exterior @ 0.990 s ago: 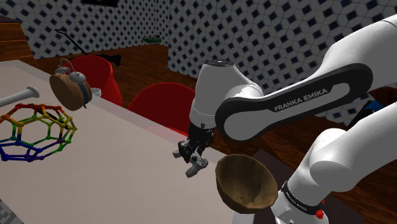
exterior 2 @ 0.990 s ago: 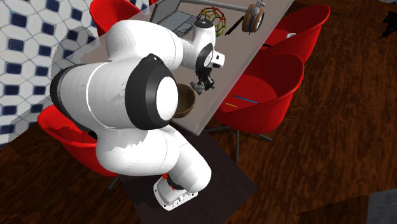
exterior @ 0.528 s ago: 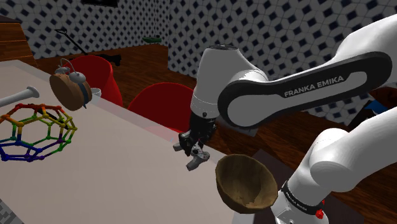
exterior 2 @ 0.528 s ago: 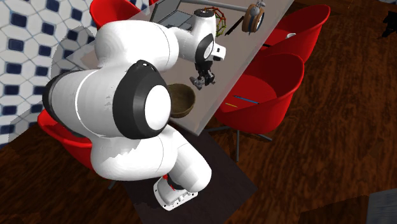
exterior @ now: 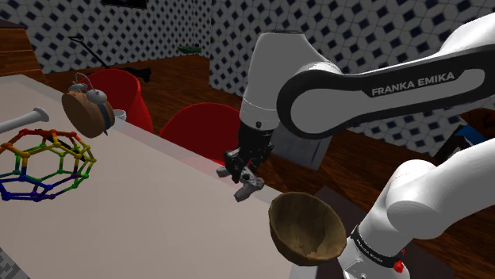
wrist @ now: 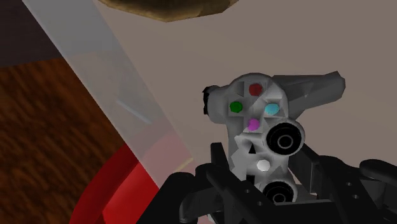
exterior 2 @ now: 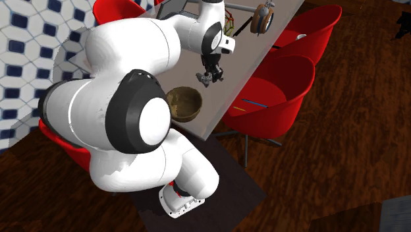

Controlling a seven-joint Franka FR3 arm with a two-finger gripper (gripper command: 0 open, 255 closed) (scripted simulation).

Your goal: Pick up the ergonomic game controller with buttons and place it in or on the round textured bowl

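A grey game controller (exterior: 250,189) with coloured buttons and black sticks hangs clear of the pale table (exterior: 143,218), near its edge. My gripper (exterior: 243,171) is shut on it from above. In the wrist view the controller (wrist: 259,118) sits clasped between the black fingers (wrist: 213,181), its far end sticking out beyond them. The round brown textured bowl (exterior: 305,227) stands on the table corner, to the shoulder view's right of the controller and lower. In the second exterior view the controller (exterior 2: 207,77) hangs above and beside the bowl (exterior 2: 183,104). The bowl's rim (wrist: 168,9) lies ahead of the gripper (wrist: 267,186).
A rainbow wireframe ball (exterior: 44,166) and a round wooden clock (exterior: 86,112) stand on the table's far side. Red chairs (exterior: 202,131) line the table edge beside the gripper. The arm's big white links (exterior 2: 118,99) loom over the bowl side.
The gripper has risen a little with the controller still clasped, and the arm's upper links have swung higher. The bowl has not moved.
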